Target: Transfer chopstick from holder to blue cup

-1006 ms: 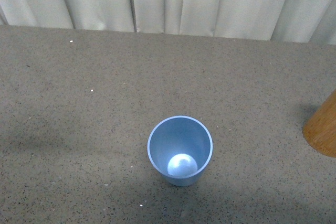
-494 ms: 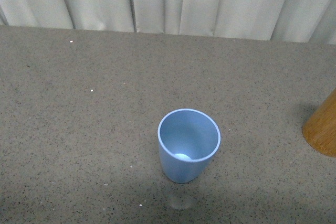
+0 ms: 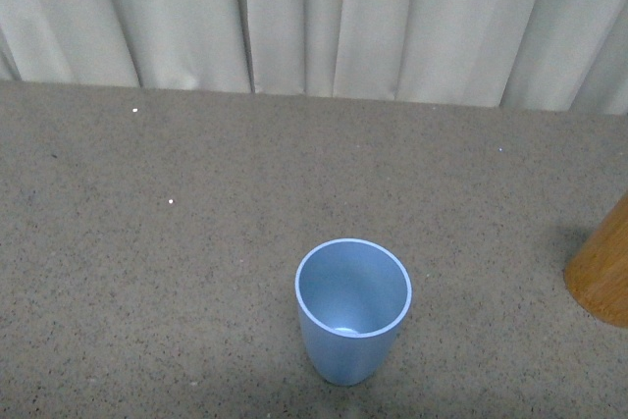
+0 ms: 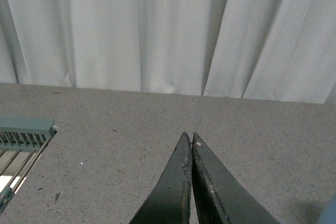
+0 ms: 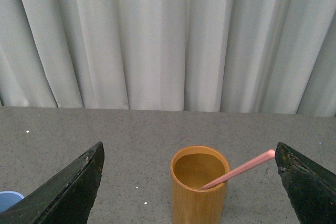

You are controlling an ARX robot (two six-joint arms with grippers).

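Your left gripper [image 4: 190, 139] hangs over the table [image 4: 105, 114] with its jaws pressed together and nothing between them. Your right gripper [image 5: 189, 148] is spread wide and empty, facing the holder [image 5: 198, 187], where 1 chopstick [image 5: 239, 170] leans on the rim with its upper end sticking out. The cup [image 3: 353, 306] stands upright mid-table, with the holder well off to its right.

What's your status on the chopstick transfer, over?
Left pincer shut, empty; right pincer open, facing holder. Chopstick leaning in holder, not gripped. Blue cup upright, empty. No obstacle in view.
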